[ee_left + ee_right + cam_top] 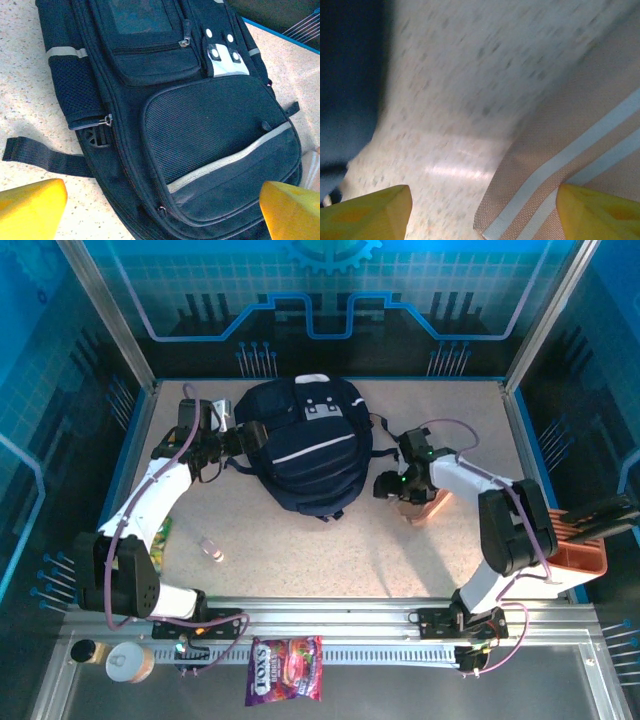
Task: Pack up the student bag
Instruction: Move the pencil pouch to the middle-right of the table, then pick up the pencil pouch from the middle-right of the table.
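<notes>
The large dark navy fabric backpack with pale stripes (305, 445) lies flat on the speckled beige desk (300, 550), just ahead of and beneath your left fingers (31, 209), its long axis running away from them, slightly aslant. These fingers are spread wide, empty, and the nearer pair. Your right fingers (367, 212), also apart, hang over bare desk, the backpack to their left, a tan woven fabric piece with pale stripes (570, 165) under their right side.
</notes>
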